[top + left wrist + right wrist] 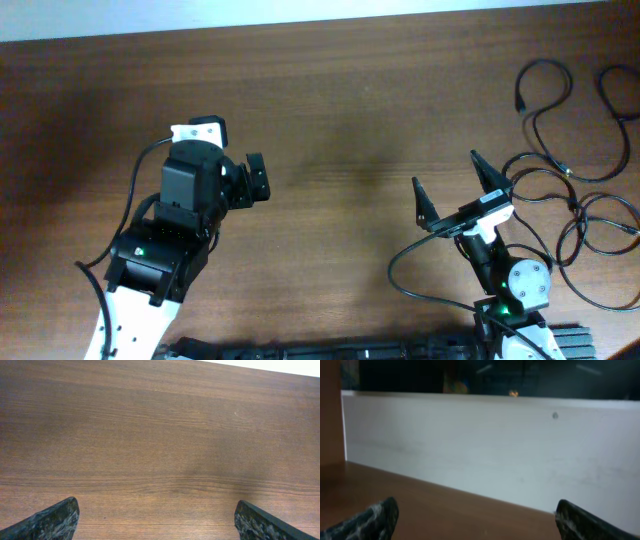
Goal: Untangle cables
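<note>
Several thin black cables [572, 203] lie in loose overlapping loops at the table's right edge, with one small plug end [520, 101] toward the back. My right gripper [445, 172] stands open just left of them, touching none, its fingers raised and pointing toward the back. In the right wrist view the right gripper [476, 506] holds nothing and no cable shows. My left gripper [250, 180] is open over bare wood on the left, far from the cables. In the left wrist view the left gripper [156, 507] is spread wide over the wood.
The brown wooden table [350, 110] fills the overhead view. A white wall [495, 450] rises behind its far edge. Thicker black arm wires [410, 285] curl beside the right arm's base, and a dark rail [330, 350] runs along the near edge.
</note>
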`<state>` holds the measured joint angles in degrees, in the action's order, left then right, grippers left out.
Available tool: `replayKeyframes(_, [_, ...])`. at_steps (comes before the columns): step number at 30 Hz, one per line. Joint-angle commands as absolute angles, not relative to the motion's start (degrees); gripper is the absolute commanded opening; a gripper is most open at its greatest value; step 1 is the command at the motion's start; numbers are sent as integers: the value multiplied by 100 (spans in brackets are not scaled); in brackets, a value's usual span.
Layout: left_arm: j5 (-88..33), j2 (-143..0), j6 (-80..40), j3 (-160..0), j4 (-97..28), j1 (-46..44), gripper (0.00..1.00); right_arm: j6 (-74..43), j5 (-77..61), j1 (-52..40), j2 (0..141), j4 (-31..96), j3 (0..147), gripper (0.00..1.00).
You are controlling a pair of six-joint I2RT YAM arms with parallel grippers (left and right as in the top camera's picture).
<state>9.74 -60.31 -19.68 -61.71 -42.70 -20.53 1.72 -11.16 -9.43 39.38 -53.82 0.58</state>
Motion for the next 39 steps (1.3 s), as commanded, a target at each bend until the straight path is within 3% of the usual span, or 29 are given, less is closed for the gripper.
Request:
replayKeyframes(1, [1035,-6003,-1966,-6182,-4259,-2045,99,169,-786,-969,3319,-4668,32,99])
replayKeyframes(9, [1035,-6003,-1966,-6182,-4261,-2045,99,172,-198,-969,1144,-1459,32,99])
replayKeyframes(15, [1035,-6003,-1966,-6182,-4261,-2045,99,172,73,-967,25,104,32,99])
replayKeyframes(39, [1035,-6003,-1966,-6182,-4261,-2045,99,169,71,-965,21,467,32,99])
